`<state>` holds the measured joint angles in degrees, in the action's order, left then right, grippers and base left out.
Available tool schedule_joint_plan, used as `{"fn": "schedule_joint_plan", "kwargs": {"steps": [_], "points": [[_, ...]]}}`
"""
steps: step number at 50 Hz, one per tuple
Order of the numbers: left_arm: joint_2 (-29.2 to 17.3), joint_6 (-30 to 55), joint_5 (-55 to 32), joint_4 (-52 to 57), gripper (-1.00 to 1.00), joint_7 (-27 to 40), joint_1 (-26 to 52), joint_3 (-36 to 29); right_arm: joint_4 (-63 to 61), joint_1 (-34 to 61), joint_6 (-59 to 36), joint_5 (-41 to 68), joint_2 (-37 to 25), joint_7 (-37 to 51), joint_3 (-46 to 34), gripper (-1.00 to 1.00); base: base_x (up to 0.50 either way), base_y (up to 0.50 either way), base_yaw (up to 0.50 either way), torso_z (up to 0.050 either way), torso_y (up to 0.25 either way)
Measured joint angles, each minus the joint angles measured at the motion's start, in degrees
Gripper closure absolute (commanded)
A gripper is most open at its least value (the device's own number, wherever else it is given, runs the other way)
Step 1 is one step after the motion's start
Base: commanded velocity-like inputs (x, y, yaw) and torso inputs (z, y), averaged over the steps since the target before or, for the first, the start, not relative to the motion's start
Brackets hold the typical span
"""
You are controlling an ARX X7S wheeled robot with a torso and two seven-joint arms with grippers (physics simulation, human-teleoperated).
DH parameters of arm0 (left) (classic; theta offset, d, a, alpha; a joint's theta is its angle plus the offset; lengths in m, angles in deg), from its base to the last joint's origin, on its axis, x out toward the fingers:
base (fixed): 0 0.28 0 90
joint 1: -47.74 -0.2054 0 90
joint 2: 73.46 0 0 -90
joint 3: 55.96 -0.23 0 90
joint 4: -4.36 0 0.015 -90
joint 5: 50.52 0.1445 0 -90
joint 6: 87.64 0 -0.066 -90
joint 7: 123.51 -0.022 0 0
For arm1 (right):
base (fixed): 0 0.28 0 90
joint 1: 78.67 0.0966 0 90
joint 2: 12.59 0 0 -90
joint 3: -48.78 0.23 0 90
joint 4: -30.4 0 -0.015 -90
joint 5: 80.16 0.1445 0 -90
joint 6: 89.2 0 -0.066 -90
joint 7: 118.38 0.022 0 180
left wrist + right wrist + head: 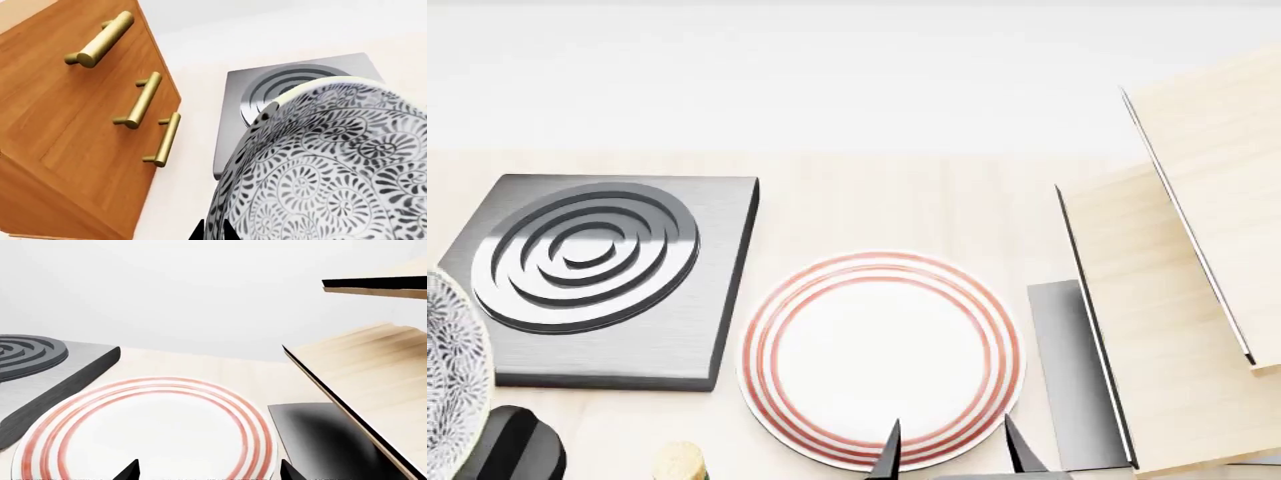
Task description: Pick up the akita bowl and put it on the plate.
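The akita bowl [333,165], grey-and-white floral with a pale rim, fills the near side of the left wrist view and is tilted. My left gripper [213,233] is shut on its wall, one black fingertip on each side. In the head view the bowl [447,370] shows only at the far left edge, beside the burner. The plate [881,350], white with red rings, lies flat at the centre of the counter. My right gripper [954,455] hovers open over the plate's near edge, and in the right wrist view its jaws [210,472] stand wide apart above the plate [153,435].
A square grey burner [601,270] with concentric rings sits left of the plate. Pale wooden panels [1174,300] and a dark grey slab [1068,370] stand to the right. A brown cabinet [60,150] with brass handles [143,100] is near the left arm.
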<state>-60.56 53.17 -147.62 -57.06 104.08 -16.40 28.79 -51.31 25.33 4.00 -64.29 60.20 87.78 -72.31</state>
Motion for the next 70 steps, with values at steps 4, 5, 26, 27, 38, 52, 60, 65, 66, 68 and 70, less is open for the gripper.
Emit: {"fn": "schedule_joint_plan", "kwargs": {"steps": [4, 5, 26, 27, 38, 52, 60, 65, 66, 68, 70], "points": [[2.0, 2.8, 0.0, -1.1, 1.0, 0.8, 6.0, -2.9, 0.2, 0.0, 0.1, 0.0, 0.0, 0.0, 0.0, -1.0, 0.0, 0.0, 0.0, 0.0, 0.0], [2.5, 3.4, 0.0, -1.4, 1.0, 1.0, 7.3, -3.5, 0.3, 0.0, 0.1, 0.0, 0.0, 0.0, -0.1, -1.0, 0.0, 0.0, 0.0, 0.0, 0.0], [9.5, 12.2, -1.9, -4.4, 1.0, 5.7, 25.0, -11.2, 0.8, 0.0, 0.5, 0.4, -0.1, -0.1, -0.1, -1.0, 0.0, 0.0, 0.0, 0.0, 0.0], [9.8, 12.5, -2.0, -4.5, 1.0, 5.9, 25.6, -11.5, 0.9, 0.0, 0.5, 0.5, -0.1, -0.1, -0.1, -1.0, 0.0, 0.0, 0.0, 0.0, 0.0], [13.2, 15.2, -2.3, -6.4, 1.0, 7.5, 31.0, -14.3, 1.3, 0.0, 0.8, 0.6, -0.1, -0.1, -0.2, -1.0, 0.0, 0.0, 0.0, 0.0, 0.0], [17.7, 17.3, -2.0, -10.2, 1.0, 8.2, 35.8, -17.3, 2.2, 0.1, 1.3, 0.7, 0.1, -0.2, -0.3, -1.0, 0.0, 0.0, 0.0, 0.0, 0.001], [20.2, 17.5, -1.2, -12.2, 1.0, 8.1, 37.4, -18.6, 2.6, 0.2, 1.5, 0.7, 0.2, -0.2, -0.5, -1.0, 0.0, 0.0, 0.0, 0.0, 0.0], [21.5, 17.6, -1.3, -13.3, 1.0, 8.5, 38.7, -19.1, 2.8, 0.2, 1.5, 0.7, 0.2, -0.2, -0.6, -1.0, 0.0, 0.0, 0.0, 0.0, 0.0], [21.8, 17.6, -1.4, -13.6, 1.0, 8.5, 39.0, -19.2, 2.8, 0.2, 1.5, 0.7, 0.2, -0.2, -0.7, -1.0, 0.0, 0.0, 0.0, 0.0, 0.0], [22.3, 17.7, -1.5, -14.2, 1.0, 8.7, 39.6, -19.4, 2.8, 0.2, 1.5, 0.7, 0.2, -0.2, -0.7, -1.0, 0.0, 0.0, 0.0, 0.0, 0.0], [22.9, 17.8, -1.7, -14.9, 1.0, 8.7, 40.2, -19.6, 2.8, 0.3, 1.5, 0.7, 0.2, -0.2, -0.7, -1.0, 0.0, 0.0, 0.0, 0.0, 0.005]]}}
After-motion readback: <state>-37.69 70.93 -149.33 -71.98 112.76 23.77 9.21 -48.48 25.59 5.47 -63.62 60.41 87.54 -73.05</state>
